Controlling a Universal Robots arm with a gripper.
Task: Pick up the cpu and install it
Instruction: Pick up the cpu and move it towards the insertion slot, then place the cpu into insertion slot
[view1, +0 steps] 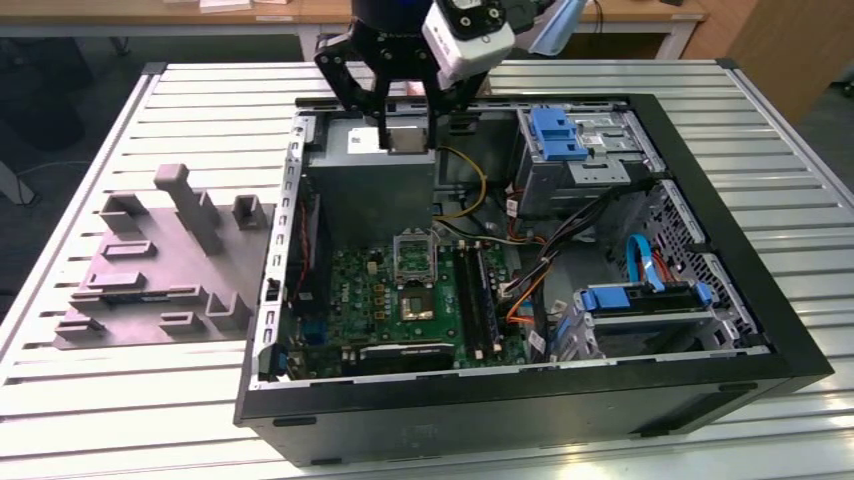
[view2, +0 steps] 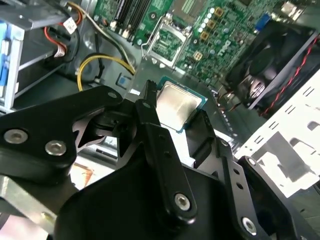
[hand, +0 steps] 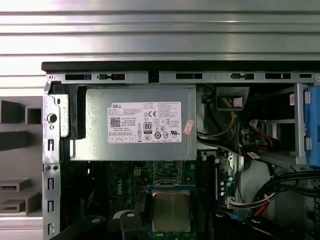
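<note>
Up above the grey metal power-supply box (hand: 95, 125), the black gripper's (view1: 404, 132) fingers (view2: 149, 107) pinch the small flat square silvery-beige cpu (view2: 177, 102) by its edges, inside the open black computer case (view1: 747, 330) on the slatted metal table (view1: 80, 400).

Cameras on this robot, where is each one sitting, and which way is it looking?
Exterior view: off the arm, up high, looking down into the open black metal computer case on the pale slatted metal table; the arm's black claw hangs over it.
First wrist view: on the arm, facing the grey metal power-supply box; black claw parts show.
Second wrist view: on the arm behind the claw, facing the green motherboard.
Shared: both wrist views show the thin square silvery-beige cpu gripped in the claw.
</note>
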